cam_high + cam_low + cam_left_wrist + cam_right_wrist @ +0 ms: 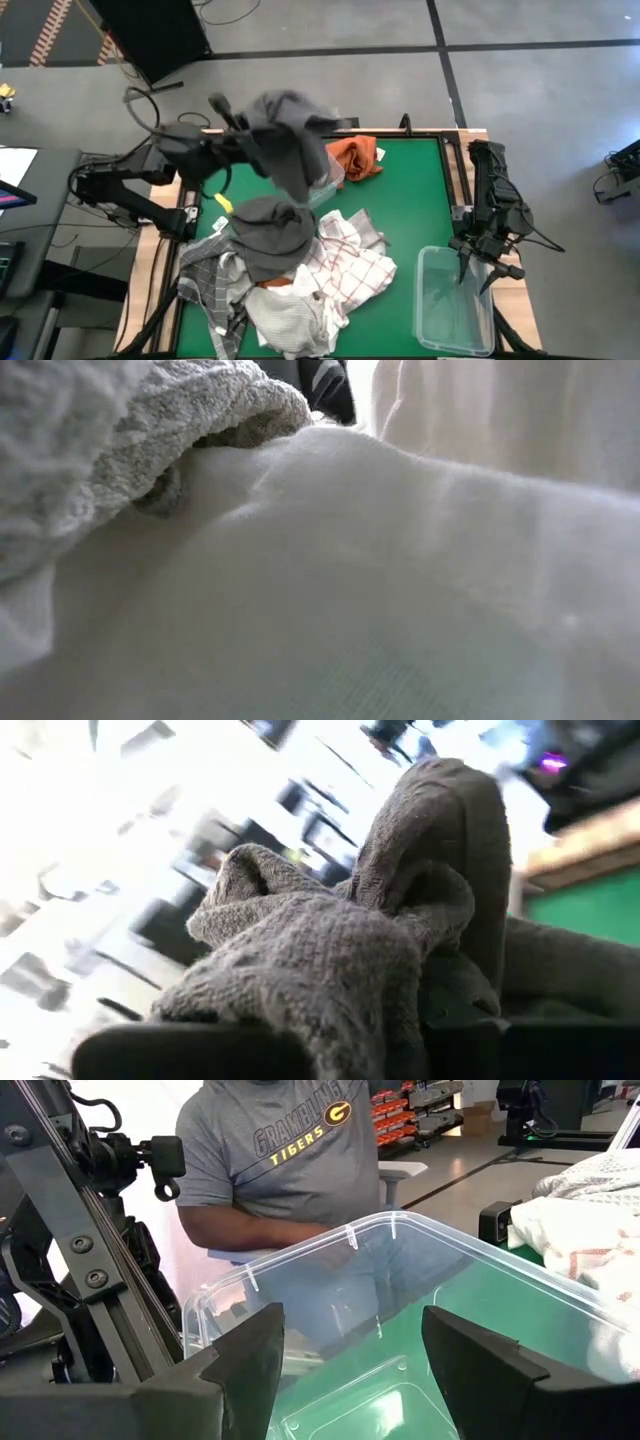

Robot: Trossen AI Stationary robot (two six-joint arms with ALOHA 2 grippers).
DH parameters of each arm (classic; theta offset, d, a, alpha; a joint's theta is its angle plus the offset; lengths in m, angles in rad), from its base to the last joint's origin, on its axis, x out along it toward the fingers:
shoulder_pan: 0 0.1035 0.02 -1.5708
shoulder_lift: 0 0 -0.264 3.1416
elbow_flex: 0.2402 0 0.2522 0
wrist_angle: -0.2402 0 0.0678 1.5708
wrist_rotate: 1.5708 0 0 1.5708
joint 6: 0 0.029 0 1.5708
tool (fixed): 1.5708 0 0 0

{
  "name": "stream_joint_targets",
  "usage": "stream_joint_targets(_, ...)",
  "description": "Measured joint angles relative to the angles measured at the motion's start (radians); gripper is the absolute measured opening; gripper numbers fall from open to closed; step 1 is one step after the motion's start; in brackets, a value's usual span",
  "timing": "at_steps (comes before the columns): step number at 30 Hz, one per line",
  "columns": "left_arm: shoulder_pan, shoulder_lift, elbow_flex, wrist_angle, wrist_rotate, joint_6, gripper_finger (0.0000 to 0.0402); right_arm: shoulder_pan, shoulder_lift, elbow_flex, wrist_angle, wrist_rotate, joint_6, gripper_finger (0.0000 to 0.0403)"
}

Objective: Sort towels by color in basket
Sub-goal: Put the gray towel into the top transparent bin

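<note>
High view shows the green tabletop (420, 200) with a heap of towels on its near-left part, and the left arm raised over the far-left edge carrying a dark grey towel (285, 140). The left tool (250, 135) is pressed together, pinching that towel, which hangs well above the surface. The step in hand is judged to be the transfer of a picked towel toward its container.

Largest to smallest, the remaining items are:
- Towel heap: a white towel with red grid lines (350, 260), a grey plaid towel (210, 280), a plain white towel (285, 320) and a second dark grey cloth (270, 235) lying on top.
- Large clear bin (455, 305) at the near-right corner, holding no towels.
- Small clear bin (330, 180) just beside the hanging towel.
- Rust-orange towel (357, 158) on the tabletop, touching the small bin's far side.

The right tool (350, 1370) rests spread above the large bin's far end, holding nothing.

The next move calls for carrying the hanging cloth over a bin and parting the left fingers only once it is clear of the rim. The draped tail may snag the small bin's wall. A person (290, 1170) sits beyond the tabletop, clear of both arms.
</note>
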Motion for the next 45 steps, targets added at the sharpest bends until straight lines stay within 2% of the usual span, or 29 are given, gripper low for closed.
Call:
stream_joint_targets(3, 0.032, -0.001, 0.0, 0.11, 0.001, 0.115, 0.0023, 0.0, 0.0, 0.0, 0.0, 0.0, 0.0, 0.0264)
stream_joint_targets(6, 0.067, -0.001, 0.0, 0.134, 0.001, 0.14, 0.0023, 0.0, 0.0, 0.0, 0.0, 0.0, 0.0, 0.0264)
stream_joint_targets(10, 0.104, -0.001, 0.0, 0.052, 0.021, 0.066, 0.0023, 0.0, 0.0, 0.0, 0.0, 0.0, 0.0, 0.0264)
stream_joint_targets(18, 0.185, 0.028, -0.03, -0.183, 0.132, -0.193, 0.0023, 0.0, 0.0, 0.0, 0.0, 0.0, 0.0, 0.0264)
stream_joint_targets(30, 0.263, 0.195, -0.092, -0.185, 0.229, -0.283, 0.0024, 0.0, 0.0, 0.0, 0.0, 0.0, 0.0, 0.0264)
stream_joint_targets(35, 0.303, 0.258, -0.092, -0.117, 0.289, -0.275, 0.0024, 0.0, 0.0, 0.0, -0.001, 0.0, 0.0, 0.0264)
stream_joint_targets(42, 0.328, 0.276, -0.092, 0.18, 0.403, -0.178, 0.0024, 0.0, 0.0, 0.0, 0.0, 0.0, 0.0, 0.0264)
stream_joint_targets(45, 0.342, 0.275, -0.091, 0.18, 0.431, -0.186, 0.0024, 0.0, 0.0, 0.0, -0.001, 0.0, 0.0, 0.0264)
